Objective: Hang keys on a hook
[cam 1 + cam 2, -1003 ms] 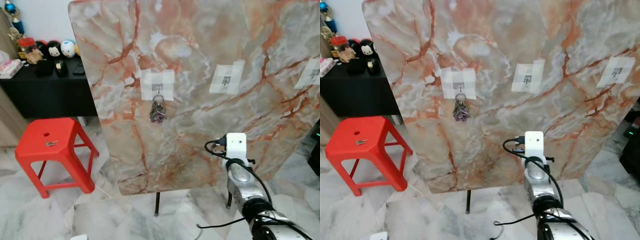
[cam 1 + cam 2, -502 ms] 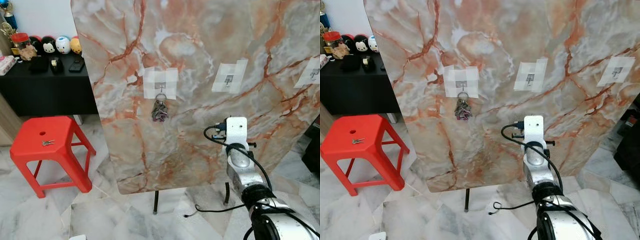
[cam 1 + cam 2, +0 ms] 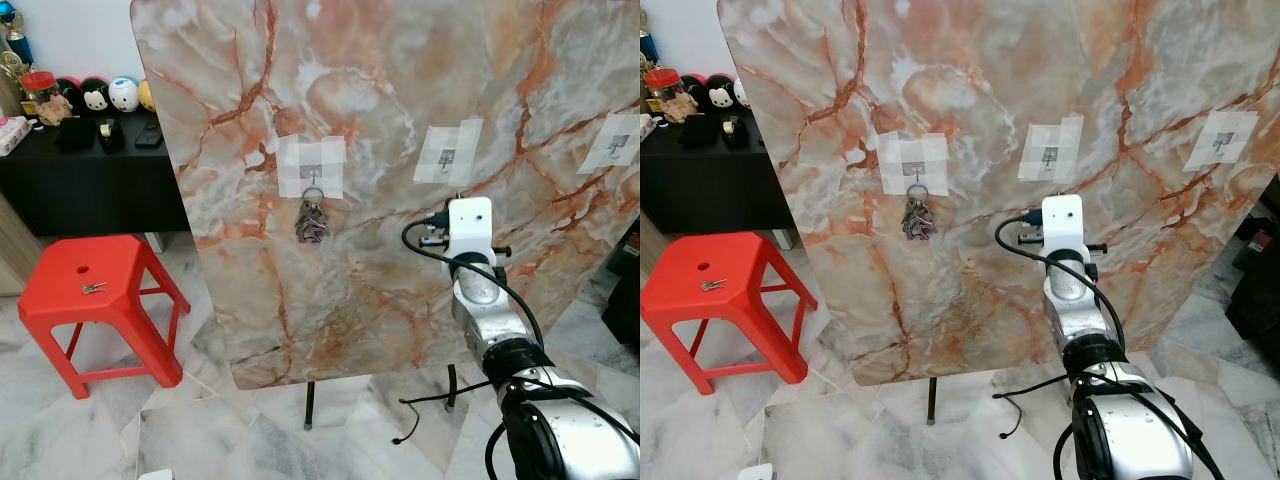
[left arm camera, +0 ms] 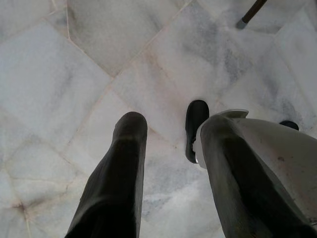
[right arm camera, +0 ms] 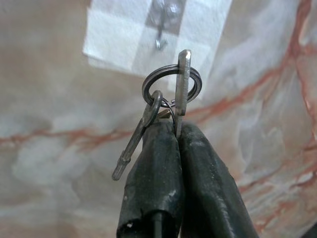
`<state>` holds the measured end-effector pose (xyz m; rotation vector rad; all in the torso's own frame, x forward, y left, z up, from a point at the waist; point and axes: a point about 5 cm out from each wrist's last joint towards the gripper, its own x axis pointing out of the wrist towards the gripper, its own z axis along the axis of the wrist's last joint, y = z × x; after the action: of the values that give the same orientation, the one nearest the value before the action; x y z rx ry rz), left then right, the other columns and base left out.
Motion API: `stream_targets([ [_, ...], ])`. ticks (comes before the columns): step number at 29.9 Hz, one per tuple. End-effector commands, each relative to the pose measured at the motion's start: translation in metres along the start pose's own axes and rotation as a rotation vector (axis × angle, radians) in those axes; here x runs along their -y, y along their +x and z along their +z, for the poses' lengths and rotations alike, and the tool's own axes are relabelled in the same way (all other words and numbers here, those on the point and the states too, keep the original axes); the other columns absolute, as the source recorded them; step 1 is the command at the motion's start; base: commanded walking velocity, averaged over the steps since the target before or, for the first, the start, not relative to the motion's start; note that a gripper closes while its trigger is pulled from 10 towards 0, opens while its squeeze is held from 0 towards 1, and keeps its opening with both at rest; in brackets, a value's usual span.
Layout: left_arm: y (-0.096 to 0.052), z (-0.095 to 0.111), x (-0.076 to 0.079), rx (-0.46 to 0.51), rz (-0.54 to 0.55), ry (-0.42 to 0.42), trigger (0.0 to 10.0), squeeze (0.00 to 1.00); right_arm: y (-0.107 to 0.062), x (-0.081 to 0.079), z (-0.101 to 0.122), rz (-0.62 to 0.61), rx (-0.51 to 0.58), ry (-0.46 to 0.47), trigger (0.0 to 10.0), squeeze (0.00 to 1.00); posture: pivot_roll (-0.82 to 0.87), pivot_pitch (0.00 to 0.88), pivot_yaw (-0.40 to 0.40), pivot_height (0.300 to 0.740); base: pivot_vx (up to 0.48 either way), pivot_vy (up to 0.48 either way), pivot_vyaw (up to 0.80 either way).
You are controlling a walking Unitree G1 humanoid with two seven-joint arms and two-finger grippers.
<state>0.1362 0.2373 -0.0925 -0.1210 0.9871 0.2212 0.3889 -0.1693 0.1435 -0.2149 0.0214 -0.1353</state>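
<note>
1. My right end effector [image 5: 176, 130] is clamped on the steel key ring with keys [image 5: 171, 85], just below the small taped metal hook [image 5: 161, 30] on the marble-patterned board [image 3: 400, 120].
2. A misaligned ring could snag the tape.
3. The pinched key might slip.

stool [image 3: 95, 291] set left of the upright board [image 3: 400, 120], side table [image 3: 90, 170] behind it, three hooks [image 3: 447, 158] spaced across the board

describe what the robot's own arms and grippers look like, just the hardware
The right arm is polished silver metal in rounded segments, with a black band between them, a white boxy camera mount at the wrist and black cables looping along it. The right gripper and left gripper each have two long, rounded black fingers.
</note>
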Motion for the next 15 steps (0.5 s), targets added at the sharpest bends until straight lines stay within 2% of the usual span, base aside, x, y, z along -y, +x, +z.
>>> stream_targets([
  [1,-0.001,-0.003,0.001,-0.004,-0.005,-0.006,10.0,0.0,0.005,0.003,0.014,0.001,0.05,-0.007,10.0,0.0,0.14,0.0,-0.031,0.74,0.0,0.0,0.0],
  [7,-0.001,-0.004,0.001,-0.007,-0.009,-0.005,10.0,0.0,0.007,-0.003,0.02,0.034,0.058,-0.022,10.0,0.0,0.14,0.0,-0.032,0.74,0.0,0.0,0.0],
  [15,-0.001,-0.005,0.001,-0.011,-0.007,-0.002,10.0,0.0,0.003,-0.005,0.007,0.017,0.003,0.053,10.0,0.0,0.14,0.0,-0.034,0.74,0.0,0.0,0.0],
])
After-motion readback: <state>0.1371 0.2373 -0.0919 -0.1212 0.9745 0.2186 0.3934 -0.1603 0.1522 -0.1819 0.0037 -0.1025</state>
